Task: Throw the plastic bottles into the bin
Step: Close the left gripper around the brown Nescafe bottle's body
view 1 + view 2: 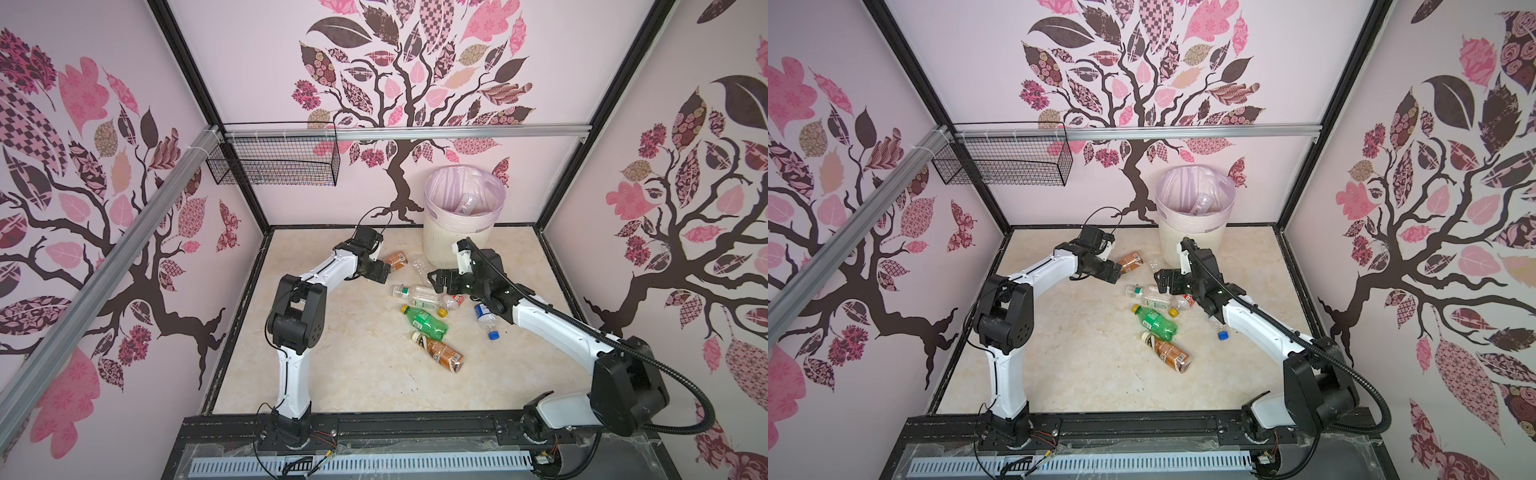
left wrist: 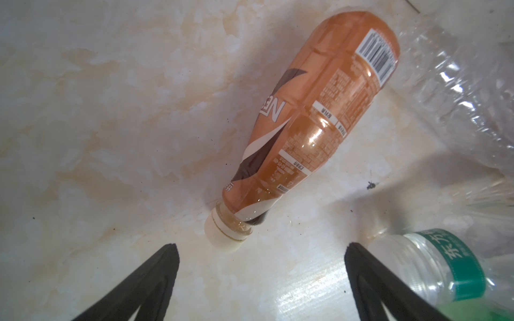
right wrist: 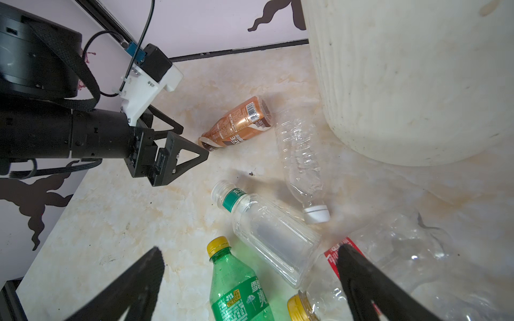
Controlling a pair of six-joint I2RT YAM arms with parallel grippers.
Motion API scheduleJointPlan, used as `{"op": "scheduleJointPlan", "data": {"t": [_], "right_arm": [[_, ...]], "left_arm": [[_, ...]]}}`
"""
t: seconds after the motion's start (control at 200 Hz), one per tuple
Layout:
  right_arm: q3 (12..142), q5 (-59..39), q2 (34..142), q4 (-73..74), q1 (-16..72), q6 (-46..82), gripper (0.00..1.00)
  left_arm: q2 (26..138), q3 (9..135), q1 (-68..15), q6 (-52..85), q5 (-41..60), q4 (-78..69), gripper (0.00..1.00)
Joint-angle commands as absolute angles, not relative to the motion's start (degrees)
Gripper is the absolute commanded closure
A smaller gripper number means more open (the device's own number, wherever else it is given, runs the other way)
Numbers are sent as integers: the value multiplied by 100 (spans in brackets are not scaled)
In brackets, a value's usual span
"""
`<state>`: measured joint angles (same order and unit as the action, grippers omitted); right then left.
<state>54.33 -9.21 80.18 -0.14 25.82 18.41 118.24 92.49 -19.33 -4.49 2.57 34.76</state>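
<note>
Several plastic bottles lie on the marble floor in front of the bin [image 1: 461, 243] [image 3: 403, 83]. My left gripper [image 1: 386, 271] [image 2: 261, 247] is open, and the cream cap of a brown-labelled bottle [image 1: 397, 261] [image 2: 306, 119] lies just ahead of its fingertips. My right gripper [image 1: 434, 280] [image 3: 250, 248] is open above a green bottle [image 1: 424, 319] [image 3: 236, 286], a clear green-banded bottle [image 1: 415, 293] [image 3: 267, 233] and a red-labelled bottle [image 1: 453, 301]. It holds nothing. A clear bottle [image 1: 467, 204] lies inside the bin.
A crushed clear bottle with a white cap [image 3: 303, 158] lies beside the bin's base. A blue-labelled bottle [image 1: 485, 316] sits by my right forearm, and a second brown bottle [image 1: 442, 355] lies nearer the front. A black wire basket [image 1: 274, 162] hangs on the back rail.
</note>
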Motion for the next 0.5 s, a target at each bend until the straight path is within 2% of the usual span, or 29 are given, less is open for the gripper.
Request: {"op": "scheduleJointPlan", "data": {"t": [0.0,0.495], "right_arm": [[5412,-905,7779,97,2610,1837,0],[5396,-997,7868,139,2610,1872,0]], "left_arm": [[12016,9564,-1694,-830,507,3680,4],[12536,9915,-1642,-1169,721,3943,12]]}}
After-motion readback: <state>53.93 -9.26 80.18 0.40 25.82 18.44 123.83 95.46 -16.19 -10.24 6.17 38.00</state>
